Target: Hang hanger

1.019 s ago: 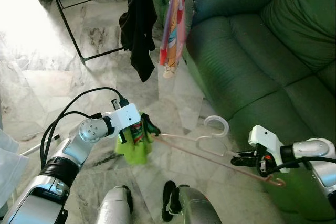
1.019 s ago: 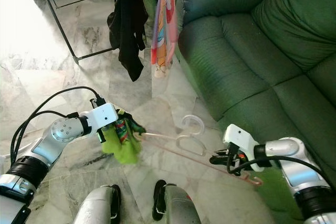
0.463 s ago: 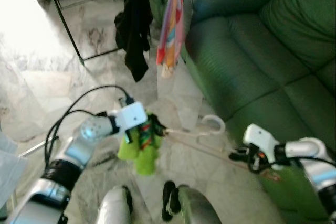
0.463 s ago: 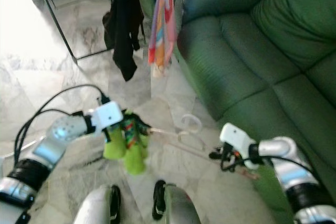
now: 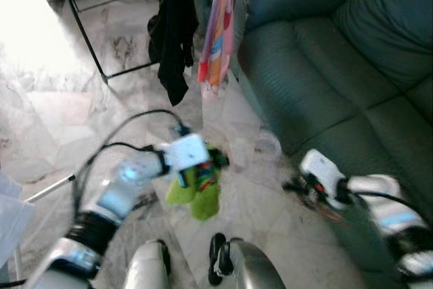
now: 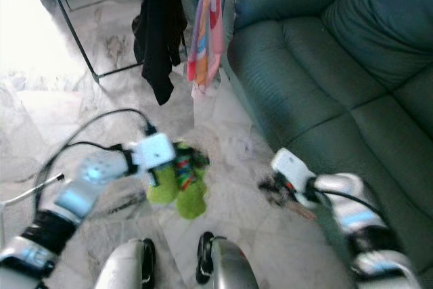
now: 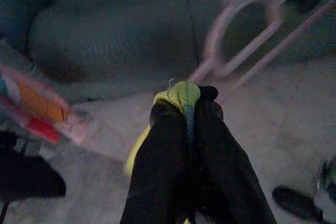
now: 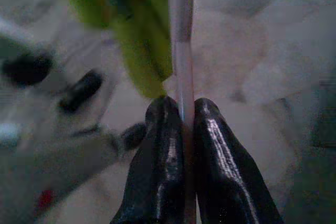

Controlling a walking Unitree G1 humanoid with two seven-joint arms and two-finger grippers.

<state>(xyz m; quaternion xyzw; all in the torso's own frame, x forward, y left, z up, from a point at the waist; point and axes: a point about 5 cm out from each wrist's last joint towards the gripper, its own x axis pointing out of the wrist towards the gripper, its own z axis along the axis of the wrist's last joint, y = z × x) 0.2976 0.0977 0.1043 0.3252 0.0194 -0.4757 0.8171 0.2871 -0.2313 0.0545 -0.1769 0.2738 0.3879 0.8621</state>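
Nearest, the right gripper (image 8: 181,109) is clamped on the pink hanger (image 8: 181,35) bar, and the left gripper (image 7: 185,109) pinches the lime-green garment (image 5: 195,187) at its other end. Judged, both should rise together, level. The green sofa (image 5: 318,52) crowds the right; the far black rack (image 5: 88,32) with its hanging clothes (image 5: 172,32) has open floor on the left.

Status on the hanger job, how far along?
Done: hanger picked up, with the green garment at one end. In hand: left gripper pinches the garment, right gripper clamps the hanger's bar. Left: hanging it; it is well below the clothes hanging ahead.
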